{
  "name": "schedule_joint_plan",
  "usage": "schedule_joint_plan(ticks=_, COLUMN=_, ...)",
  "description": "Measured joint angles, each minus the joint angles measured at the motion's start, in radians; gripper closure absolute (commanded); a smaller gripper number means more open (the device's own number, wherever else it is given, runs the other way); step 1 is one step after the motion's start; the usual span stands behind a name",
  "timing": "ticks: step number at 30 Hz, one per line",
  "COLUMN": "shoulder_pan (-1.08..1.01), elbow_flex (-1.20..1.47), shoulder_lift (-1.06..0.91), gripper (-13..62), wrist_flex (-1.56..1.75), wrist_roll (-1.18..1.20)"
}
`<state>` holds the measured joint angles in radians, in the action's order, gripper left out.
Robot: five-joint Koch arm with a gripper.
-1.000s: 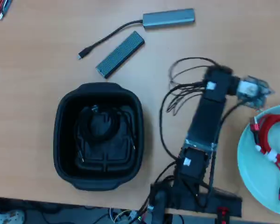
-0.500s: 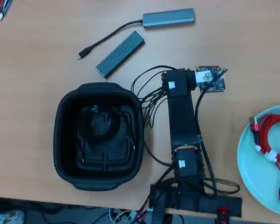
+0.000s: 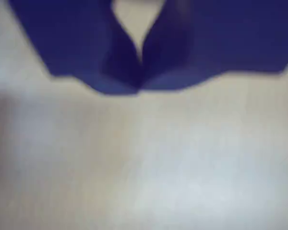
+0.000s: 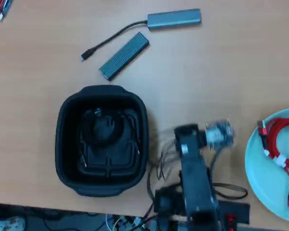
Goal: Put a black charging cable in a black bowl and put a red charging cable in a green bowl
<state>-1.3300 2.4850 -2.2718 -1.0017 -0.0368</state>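
Arm (image 4: 196, 185) folded back over its base at the table's near edge, between black bowl (image 4: 67, 120) and green bowl (image 4: 260, 178) in the overhead view; upper link short and compact, wrist with exposed circuit board (image 4: 219, 134) turned toward the green bowl. Gripper (image 3: 140, 86) seen only in the wrist view, as two dark blue jaws entering from the top edge, tips meeting at a point, a wedge-shaped gap opening above them; nothing between the jaws. Below the tips, pale blurred table (image 4: 241, 67) only.

Black cable (image 4: 105, 129) lying in loose loops inside the black bowl, hard to separate from the dark floor. Red cable (image 4: 281, 139) coiled in the green bowl, bound by a white tie (image 4: 280, 160), one plug trailing toward the near rim.

Grey hub (image 4: 174, 18) with short black lead and ribbed grey bar (image 4: 124, 56) at the far side. White labels on the arm, unreadable. Green bowl cut off at the right edge; wrist view heavily blurred.
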Motion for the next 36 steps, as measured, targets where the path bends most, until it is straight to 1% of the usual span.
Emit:
schedule_joint_plan(ticks=2, shoulder_pan=-0.038, elbow_flex=0.147, shoulder_lift=-0.009, gripper=57.3, wrist_flex=0.150, wrist_roll=-0.002)
schedule_joint_plan(ticks=5, shoulder_pan=-0.086, elbow_flex=0.299, shoulder_lift=-0.009, gripper=57.3, wrist_flex=0.379, wrist_roll=0.003)
schedule_joint_plan(ticks=9, shoulder_pan=-0.126, elbow_flex=0.408, shoulder_lift=-0.009, gripper=57.3, wrist_flex=0.569, wrist_roll=0.003)
schedule_joint_plan(ticks=26, shoulder_pan=-0.126, elbow_flex=0.486, shoulder_lift=-0.009, gripper=57.2, wrist_flex=0.637, wrist_roll=0.003)
schedule_joint_plan(ticks=36, shoulder_pan=-0.127, elbow_flex=0.486, shoulder_lift=-0.009, gripper=57.2, wrist_flex=0.640, wrist_roll=0.003)
